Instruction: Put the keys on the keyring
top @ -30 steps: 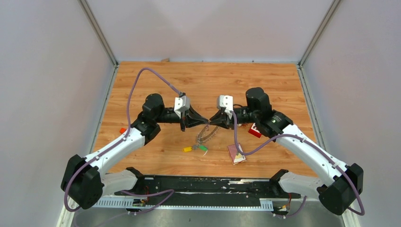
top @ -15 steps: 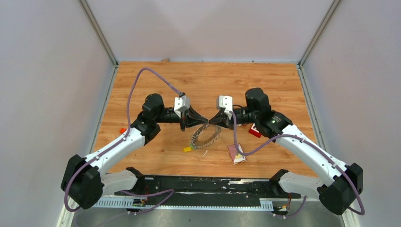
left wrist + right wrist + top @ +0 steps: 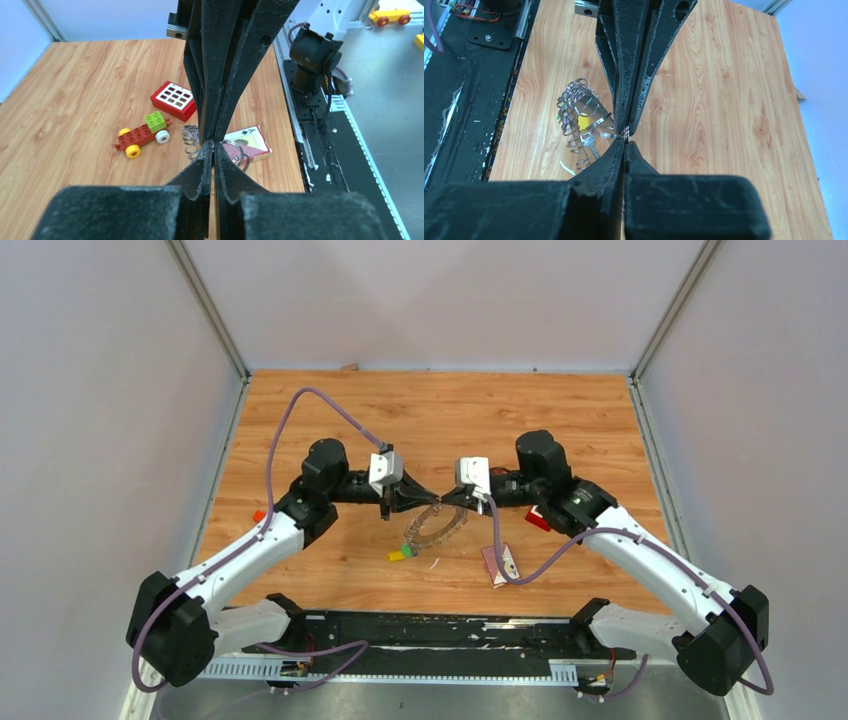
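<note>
At the middle of the tabletop, well away from every edge, the left claw and right claw met tip to tip. Each was clenched on the keyring, which sagged just beside the keys. Open wood lay beyond.

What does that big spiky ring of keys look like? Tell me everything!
The keyring is a silvery wire circle crowded with thin grey metal pieces, like a spiky wreath with an open middle. It is mid-table, above the wooden tabletop, between the arms. The left gripper and right gripper, both shut, pinch its far edge from opposite sides. Whether its near edge rests on the wood is unclear.
</note>
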Robot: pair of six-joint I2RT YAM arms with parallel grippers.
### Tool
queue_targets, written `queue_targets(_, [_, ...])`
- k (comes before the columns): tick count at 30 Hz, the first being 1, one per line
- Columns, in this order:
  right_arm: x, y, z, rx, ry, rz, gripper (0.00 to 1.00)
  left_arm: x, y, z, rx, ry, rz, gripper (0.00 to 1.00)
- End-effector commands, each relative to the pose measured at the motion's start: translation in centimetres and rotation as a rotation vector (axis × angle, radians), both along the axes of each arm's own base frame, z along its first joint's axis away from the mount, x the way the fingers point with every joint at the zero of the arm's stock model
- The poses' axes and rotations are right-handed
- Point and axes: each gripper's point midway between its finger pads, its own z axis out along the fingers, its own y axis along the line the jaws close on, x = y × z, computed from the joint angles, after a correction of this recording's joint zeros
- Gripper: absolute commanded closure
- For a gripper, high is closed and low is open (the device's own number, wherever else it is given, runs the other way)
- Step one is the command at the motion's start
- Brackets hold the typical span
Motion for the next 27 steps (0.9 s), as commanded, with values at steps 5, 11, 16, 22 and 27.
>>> queue_targets(5, [-1.1,-0.7,-0.5,-0.03,-0.058,0.076,1.0,-1.1,1.5,1.4,0.118,-0.241,-0.063,0.68])
queue_targets(11, [-1.6,-0.6,-0.5,-0.026,-0.049,0.103,1.0,-0.6,1.5,0.9,0.169,-0.276,-0.08,0.55])
queue_targets(16, [-1.5,-0.6,-0.3,-0.017,-0.053,0.09,1.0,-0.2,1.0,-0.2,0.173,-0.206,-0.09,0.54])
queue_targets(22, [-1.1,-0.5,-0.3,-0.011,-0.038,0.066,1.0,0.2,0.1,0.0,0.104,-0.119,-0.049,0.53])
queue_targets(27, [-0.9,-0.4,-0.2,-0.008,-0.031,0.053,1.0,-0.1,-0.4,-0.8,0.099,-0.094,-0.055,0.54])
